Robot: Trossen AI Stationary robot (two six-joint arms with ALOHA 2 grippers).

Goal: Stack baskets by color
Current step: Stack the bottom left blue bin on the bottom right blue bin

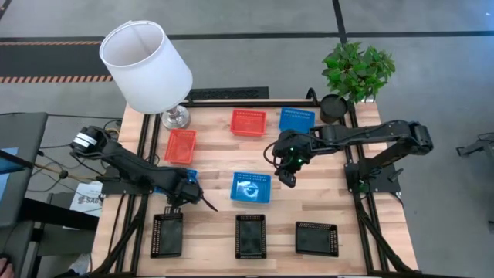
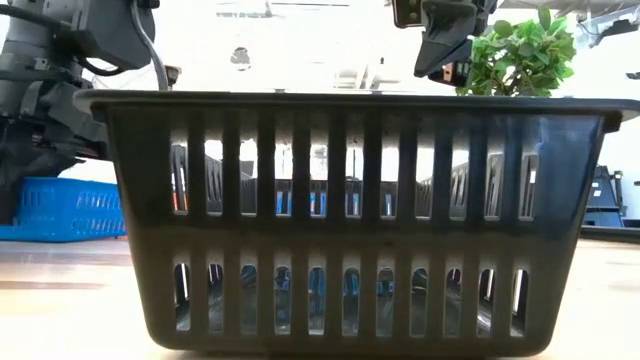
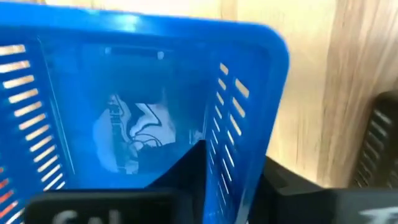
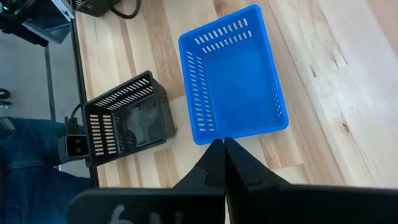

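From what I see nothing is stacked on the bench (image 1: 216, 232); three black baskets (image 1: 251, 235) line the near edge, reds and blues lie scattered; my left gripper (image 1: 187, 191) pinches a blue basket's (image 3: 155, 93) wall; my right gripper (image 1: 287, 177) hovers, fingers pressed together.

Counts, tabletop:

- Small shallow blue plastic mesh baskets: 3. No. 1 (image 1: 190, 175) right at left gripper (image 1: 189, 190); no. 2 (image 1: 251, 187) just beside right gripper (image 1: 287, 179); no. 3 (image 1: 296, 118) near right gripper's other side.
- Red-orange plastic mesh baskets: 2 seen. One (image 1: 181, 145) near left gripper, one (image 1: 248, 121) betw. both grippers, farther back.
- Black plastic mesh baskets: 3, in a row. One (image 1: 167, 234) just beside left gripper, one (image 1: 250, 234) mid, one (image 1: 316, 238) nearer right gripper.
- White drum-shaped lampshade (image 1: 145, 66): 1.
- Green leafy plant (image 1: 359, 69): 1.
- Small round black pot (image 1: 333, 106): 1.
- Dark robot arms: 2.
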